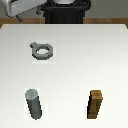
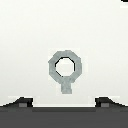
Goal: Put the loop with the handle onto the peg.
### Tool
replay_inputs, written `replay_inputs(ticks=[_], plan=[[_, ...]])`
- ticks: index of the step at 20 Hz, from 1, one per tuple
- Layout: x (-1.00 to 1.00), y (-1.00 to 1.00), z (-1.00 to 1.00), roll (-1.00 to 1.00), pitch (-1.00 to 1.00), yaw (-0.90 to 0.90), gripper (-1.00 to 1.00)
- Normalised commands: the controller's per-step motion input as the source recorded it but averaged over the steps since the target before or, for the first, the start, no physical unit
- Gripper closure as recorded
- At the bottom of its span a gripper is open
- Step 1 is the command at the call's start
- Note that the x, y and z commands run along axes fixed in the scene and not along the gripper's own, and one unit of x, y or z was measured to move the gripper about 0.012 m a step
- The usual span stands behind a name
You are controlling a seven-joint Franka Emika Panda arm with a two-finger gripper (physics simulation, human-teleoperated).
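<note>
- Nearest in the exterior view: peg (image 1: 33,103), dark grey round cylinder, upright, flat top, long axis vertical. Stands on the table (image 1: 75,60) toward the exterior view's left, near the front edge.
- Same depth, toward the exterior view's right: brown wooden block (image 1: 95,104), rectangular, also upright. Well apart from the peg, nothing between them.
- Further back, left of centre: loop with the handle (image 1: 42,51), lying flat on the table. Grey ring, octagonal outside, round hole through which the white surface shows.
- Its stubby tab points toward the exterior view's upper left, i.e. away from the peg and toward the far left corner. Long axis runs diagonally through tab and hole.
- Loop is well apart from the peg, roughly in line above it in the picture, not touching anything but the table.
- Wrist view: the same loop (image 2: 65,68) sits about mid-frame, flat, hole clear, tab visible on one side. Camera looks down on it from well above.
- Pincer (image 2: 64,103): two dark fingertips (image 2: 22,103) show at the frame edge, spread wide apart, nothing between them. Clear of the loop, not touching it.
- Surface: plain white table, matte, with soft shadows under each part.
- Far side: table's back edge, then the arm's dark base (image 1: 65,12) at top centre, a light grey arm link (image 1: 20,9) at the exterior view's upper left.
- Brownish floor strip visible beyond the table edge.
</note>
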Motion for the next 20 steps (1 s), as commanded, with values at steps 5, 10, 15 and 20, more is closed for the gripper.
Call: replay_inputs(ticks=[5, 10, 15, 20], plan=[[-0.2, -0.2, 0.0, 0.0, 0.0, 0.0, -1.0], [0.0, 0.0, -0.4, 0.0, 0.0, 0.0, -1.0], [0.0, 0.0, -1.0, 0.0, 0.0, 0.0, -1.0], [-0.44, 0.0, -0.6, 0.0, 0.0, 0.0, -1.0]])
